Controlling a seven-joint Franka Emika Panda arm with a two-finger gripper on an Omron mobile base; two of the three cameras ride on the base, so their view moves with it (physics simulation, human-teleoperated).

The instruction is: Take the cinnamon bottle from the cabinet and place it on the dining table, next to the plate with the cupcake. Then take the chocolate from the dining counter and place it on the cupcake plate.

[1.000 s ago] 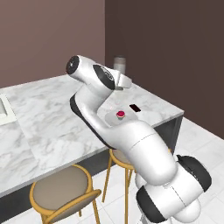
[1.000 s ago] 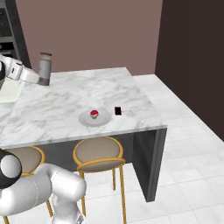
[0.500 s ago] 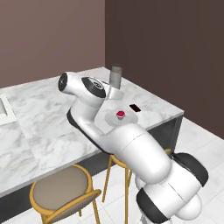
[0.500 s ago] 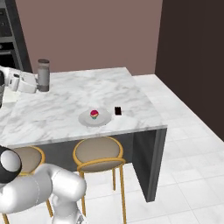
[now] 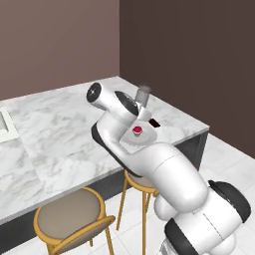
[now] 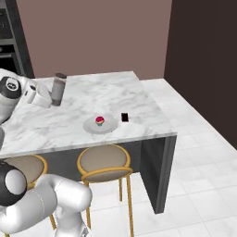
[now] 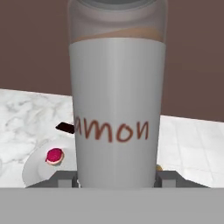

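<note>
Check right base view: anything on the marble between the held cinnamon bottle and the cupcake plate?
Nothing: bare marble between the cinnamon bottle and the plate in the right base view.

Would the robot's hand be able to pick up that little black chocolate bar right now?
Probably not yet: the gripper is shut on the cinnamon bottle, so its fingers are full. The chocolate itself lies uncovered on the dining table beside the plate.

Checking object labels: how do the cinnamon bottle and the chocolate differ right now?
The cinnamon bottle is a tall upright cylinder with a pale label; the chocolate is a small flat black bar. The bottle is held in the gripper above the table; the chocolate lies on the marble beside the plate. The bottle sits farther from the cupcake than the chocolate does. Both are over the same table.
</note>
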